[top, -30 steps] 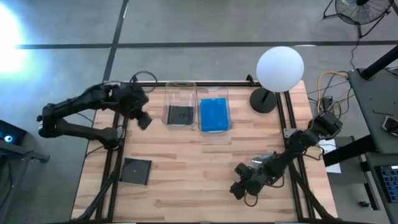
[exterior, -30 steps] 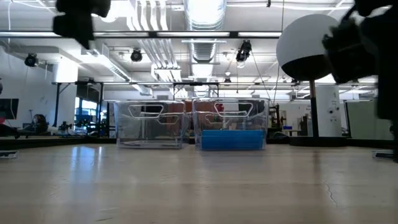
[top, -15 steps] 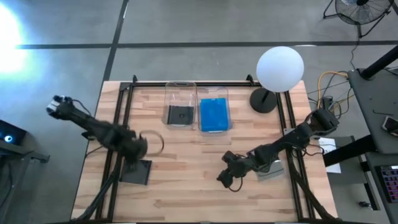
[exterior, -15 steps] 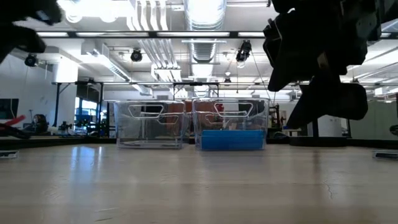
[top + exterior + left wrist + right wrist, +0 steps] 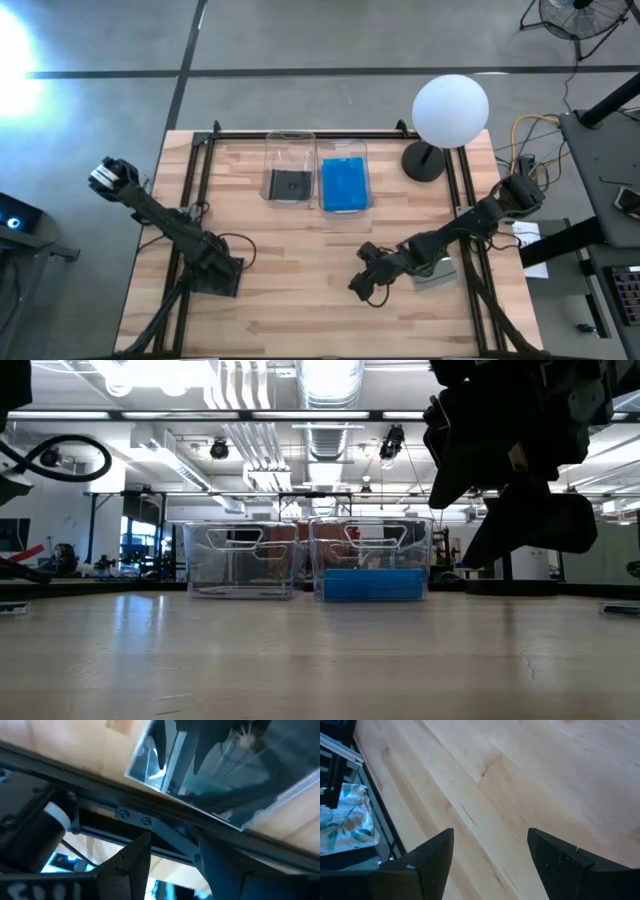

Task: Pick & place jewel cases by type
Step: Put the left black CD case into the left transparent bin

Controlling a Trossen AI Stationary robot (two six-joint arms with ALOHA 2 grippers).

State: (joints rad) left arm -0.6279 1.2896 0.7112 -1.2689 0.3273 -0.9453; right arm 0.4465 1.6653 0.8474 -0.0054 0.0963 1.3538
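Surface: pale butcher-block table, planks running side to side, framed by black rails along both flanks and the far edge. Floor around it is grey concrete with a dark seam line.

Two clear plastic bins stand side by side at the far middle of the table. The left one holds a dark jewel case lying flat on its floor; the right bin holds the blue jewel cases, stacked, count not readable from above. Another dark jewel case lies flat at the near left, by the left rail, partly covered by the left gripper.

Left gripper sits low over that case; in the left wrist view its fingers stand apart, with the case's glossy face just ahead. Contact cannot be told.

Right gripper hovers above bare wood at near centre-right, jaws spread wide, nothing between them; the right wrist view shows mostly plank grain.

A white globe lamp on a black base stands at the far right corner. Room in the low view: open ceiling with ducting and strip lights. A floor fan stands at the far right.
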